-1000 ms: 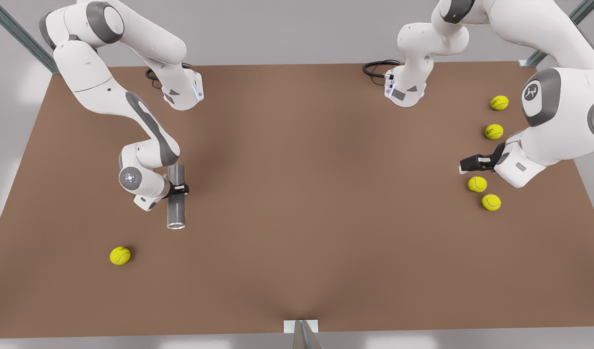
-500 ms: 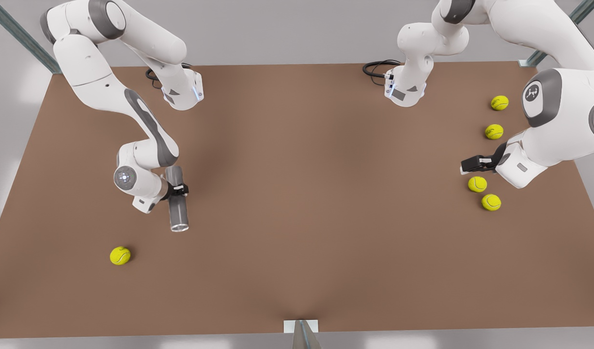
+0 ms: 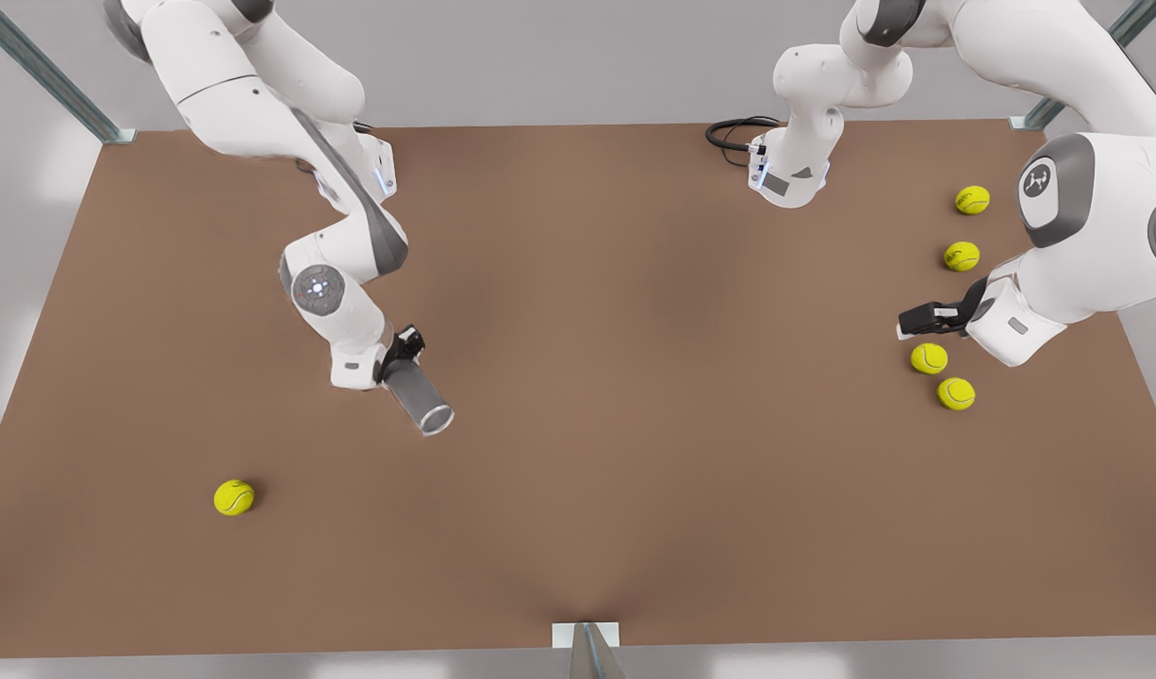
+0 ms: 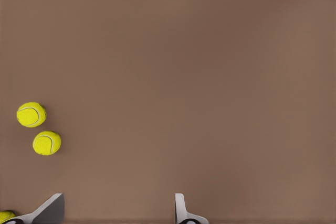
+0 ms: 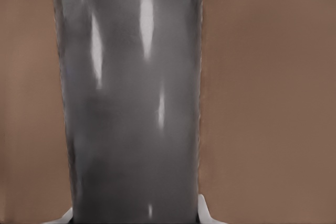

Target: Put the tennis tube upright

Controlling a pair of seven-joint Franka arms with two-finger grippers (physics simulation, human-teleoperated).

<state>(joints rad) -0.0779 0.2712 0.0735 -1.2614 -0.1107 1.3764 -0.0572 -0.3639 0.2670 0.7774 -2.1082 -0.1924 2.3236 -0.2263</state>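
While the right gripper (image 3: 401,356) clamps the tennis tube (image 3: 418,398), tilted above the table (image 3: 635,471), mid-uprighting, the left gripper (image 3: 916,321) waits open near balls; next, stand it vertical

Left hand (image 4: 119,211) fingers spread, over bare brown table (image 4: 199,77); two tennis balls (image 4: 31,114) close together nearby

Simulated robot test bench, plain brown table (image 3: 635,396) with a bare matte top, two white robot arms (image 3: 257,85) mounted at its far edge, grey metal frame struts (image 3: 41,66) at the corners, featureless pale grey surround, scattered tennis balls (image 3: 234,497)
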